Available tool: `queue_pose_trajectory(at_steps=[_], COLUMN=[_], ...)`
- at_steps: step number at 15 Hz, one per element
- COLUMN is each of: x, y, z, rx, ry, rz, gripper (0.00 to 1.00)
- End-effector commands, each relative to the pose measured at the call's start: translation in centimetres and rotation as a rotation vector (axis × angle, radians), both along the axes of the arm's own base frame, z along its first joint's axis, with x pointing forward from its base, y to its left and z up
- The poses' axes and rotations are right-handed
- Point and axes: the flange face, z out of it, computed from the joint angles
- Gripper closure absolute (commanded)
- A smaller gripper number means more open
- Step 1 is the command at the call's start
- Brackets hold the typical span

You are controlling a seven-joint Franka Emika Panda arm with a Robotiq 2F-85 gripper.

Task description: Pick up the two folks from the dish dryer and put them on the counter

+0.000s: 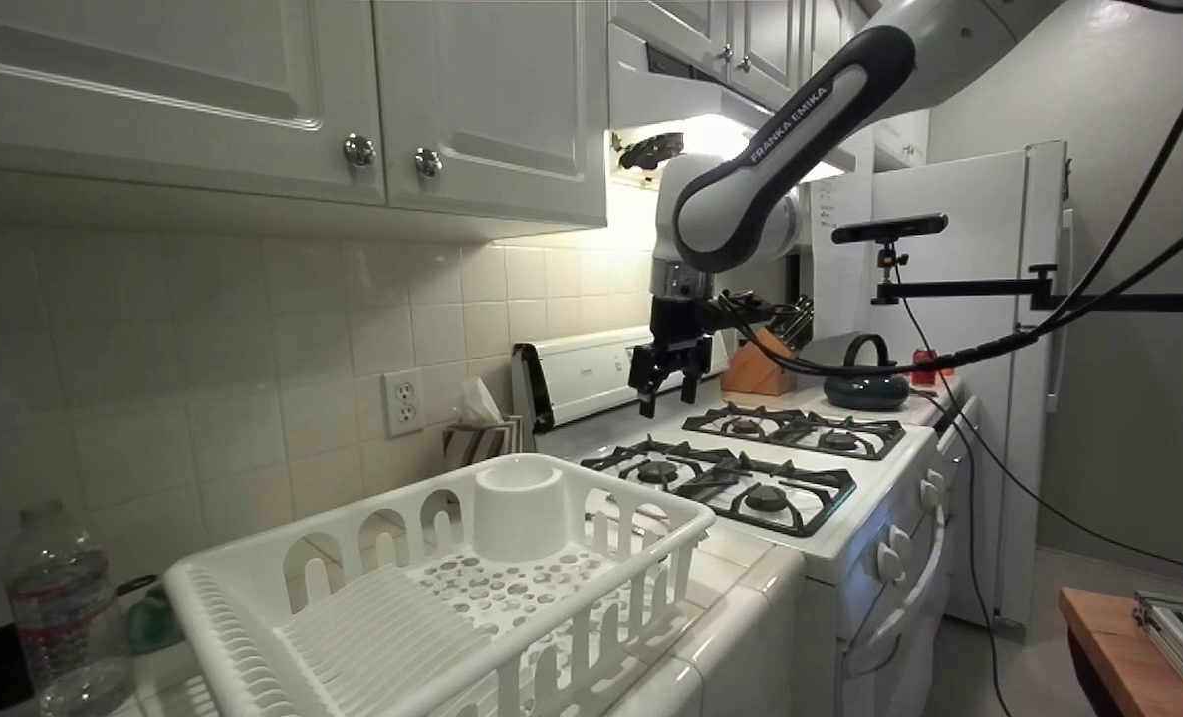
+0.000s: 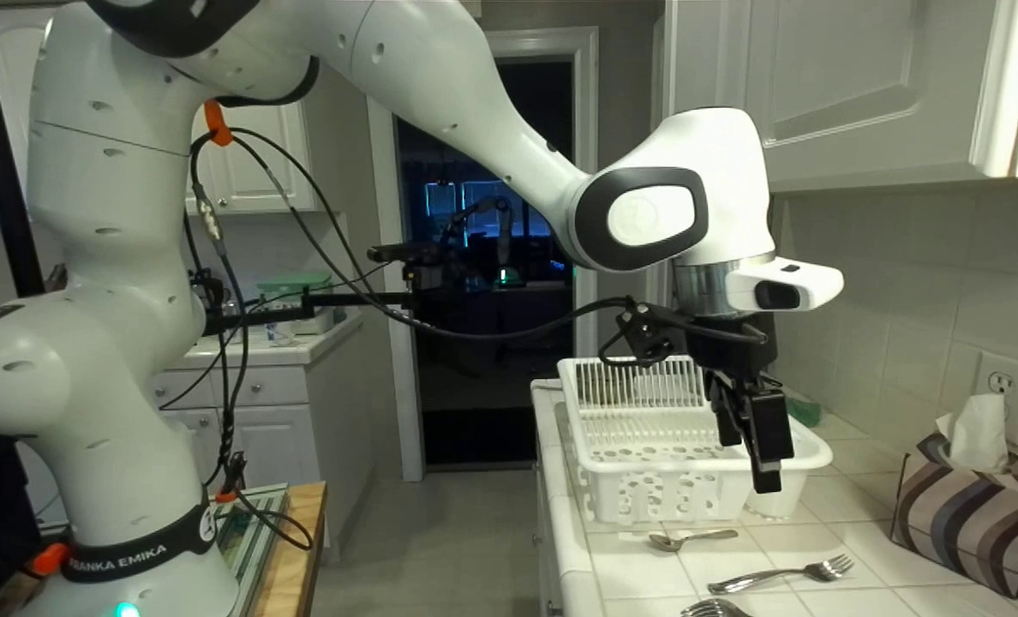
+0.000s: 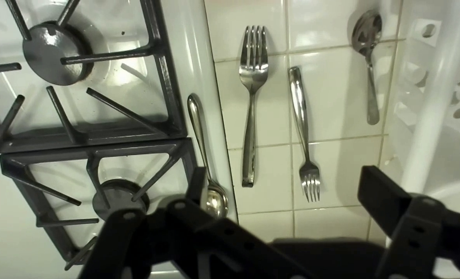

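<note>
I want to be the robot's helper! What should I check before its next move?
Larger fork on the counter: ok, it lies there.
Smaller fork on the counter: ok, apart from the larger fork.
End effector open and holding nothing: ok.
Fingers off the forks: ok, neither touches one.
Only forks on the counter: not ok, a spoon lies there too, beside the dish dryer.
No more forks inside the utensil cup: cannot tell, its bottom is hidden.
</note>
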Motion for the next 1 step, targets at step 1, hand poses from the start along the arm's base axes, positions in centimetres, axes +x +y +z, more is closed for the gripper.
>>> queue_pose_trajectory(at_steps=[1], x=[0.0], y=[-0.08], z=[0.03], rx=[0.0], ry=[0.001], rz=[-0.001], gripper=[0.0])
